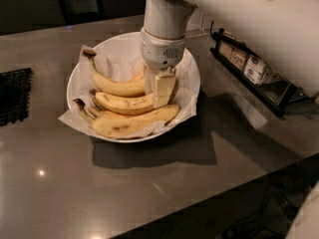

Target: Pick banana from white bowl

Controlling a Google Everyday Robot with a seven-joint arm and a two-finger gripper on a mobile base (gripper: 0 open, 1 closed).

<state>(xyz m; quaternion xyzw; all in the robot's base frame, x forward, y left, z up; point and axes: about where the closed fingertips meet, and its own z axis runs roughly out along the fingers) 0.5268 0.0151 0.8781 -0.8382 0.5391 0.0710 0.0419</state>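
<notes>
While hand (160,90) hangs in white bowl (71,86), counter (99,193) gleams.

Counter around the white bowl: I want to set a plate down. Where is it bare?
The counter is bare in front of the white bowl, to the near edge, and between bowl and black mat. Crowded: the bowl holds several bananas with the gripper down among them; the rack borders the right.

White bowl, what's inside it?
Several bananas lie on a crumpled paper liner in the white bowl. The gripper is down among them, covering parts of two. The bowl's bottom is hidden under paper.
</notes>
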